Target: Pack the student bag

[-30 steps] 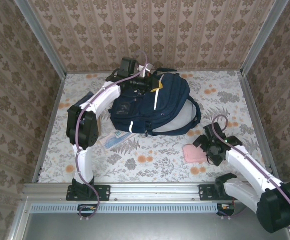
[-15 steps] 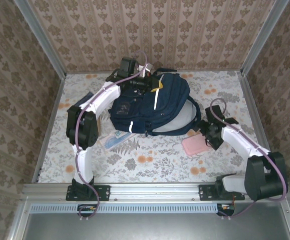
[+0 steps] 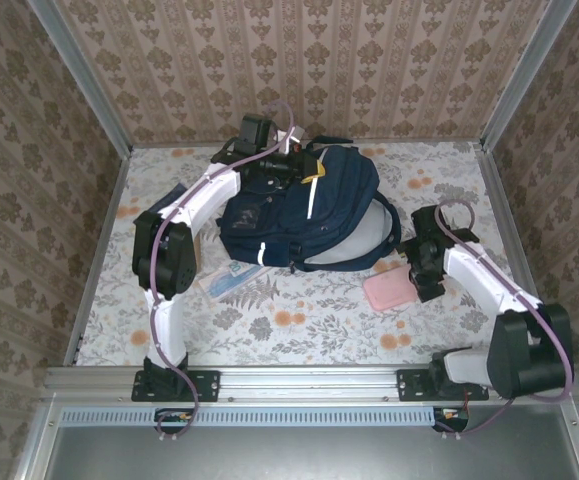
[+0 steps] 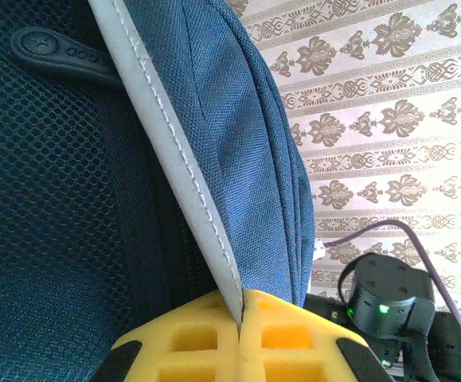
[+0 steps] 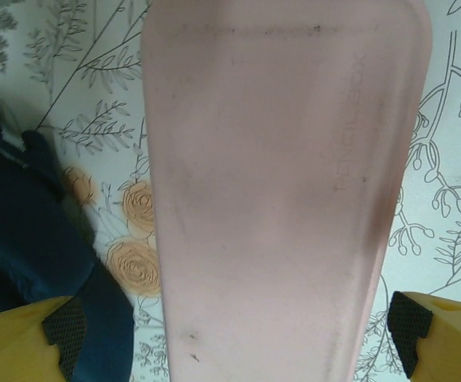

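You have little wording here that can actually be read. Along the right-hand side of the pink case (image 5: 286,199) runs a faint line of embossed letters, pale but readable as "PENCIL BOX". The dark zipper pull (image 4: 63,54) on the student bag (image 4: 230,119) carries small raised characters, illegible. Seen from above, a small pale mark (image 3: 252,212) on the bag's front is too tiny to read.

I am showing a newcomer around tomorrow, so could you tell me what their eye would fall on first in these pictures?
The big navy student bag lies at the middle of the floral table, and the left gripper has its jaws shut on the bag's grey-white trim near its far end. To the bag's right lies a flat pink case, with the right gripper over it, jaws wide open on either side.
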You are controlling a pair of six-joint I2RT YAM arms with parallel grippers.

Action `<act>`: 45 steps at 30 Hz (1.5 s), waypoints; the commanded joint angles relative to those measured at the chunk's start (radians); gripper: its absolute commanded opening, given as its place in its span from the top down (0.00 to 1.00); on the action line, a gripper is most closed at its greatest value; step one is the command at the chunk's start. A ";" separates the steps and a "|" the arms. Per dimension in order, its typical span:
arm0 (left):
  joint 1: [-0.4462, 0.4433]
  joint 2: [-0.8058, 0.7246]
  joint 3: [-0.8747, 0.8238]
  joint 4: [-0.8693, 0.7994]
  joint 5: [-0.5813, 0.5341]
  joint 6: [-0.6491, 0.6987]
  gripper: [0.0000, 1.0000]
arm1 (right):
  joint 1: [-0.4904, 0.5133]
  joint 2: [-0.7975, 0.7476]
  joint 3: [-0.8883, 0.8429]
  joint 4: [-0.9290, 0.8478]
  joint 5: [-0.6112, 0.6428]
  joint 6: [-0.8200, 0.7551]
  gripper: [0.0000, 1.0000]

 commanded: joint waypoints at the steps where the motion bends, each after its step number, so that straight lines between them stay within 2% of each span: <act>1: 0.019 -0.044 0.014 0.065 0.041 -0.007 1.00 | -0.003 0.048 0.021 -0.008 0.032 0.079 0.00; 19: 0.025 -0.038 0.008 0.072 0.042 -0.012 1.00 | -0.005 0.355 0.069 0.061 -0.004 0.038 0.00; 24: 0.025 -0.029 0.013 0.073 0.043 -0.017 1.00 | -0.005 0.347 0.048 0.077 -0.010 0.020 0.02; 30: 0.025 -0.007 0.038 0.036 0.020 -0.003 1.00 | -0.006 0.240 0.021 0.059 -0.002 0.009 0.06; 31: 0.026 0.000 0.049 0.015 0.011 0.008 0.92 | -0.008 0.225 0.013 0.059 -0.004 0.006 0.08; 34: 0.003 0.001 0.085 -0.084 -0.032 0.073 0.56 | -0.012 0.189 -0.014 0.069 -0.019 -0.001 0.10; 35: -0.008 -0.002 0.095 -0.123 -0.057 0.102 0.49 | -0.015 0.179 -0.026 0.074 -0.024 -0.003 0.11; 40: -0.069 -0.058 0.031 -0.206 -0.165 0.178 0.34 | -0.031 0.127 -0.085 0.121 -0.067 -0.007 0.13; 42: -0.099 -0.093 -0.027 -0.209 -0.201 0.206 0.32 | -0.033 0.097 -0.113 0.142 -0.082 -0.007 0.14; 45: -0.175 -0.113 -0.117 -0.195 -0.189 0.251 0.31 | -0.034 0.037 -0.156 0.177 -0.108 -0.007 0.15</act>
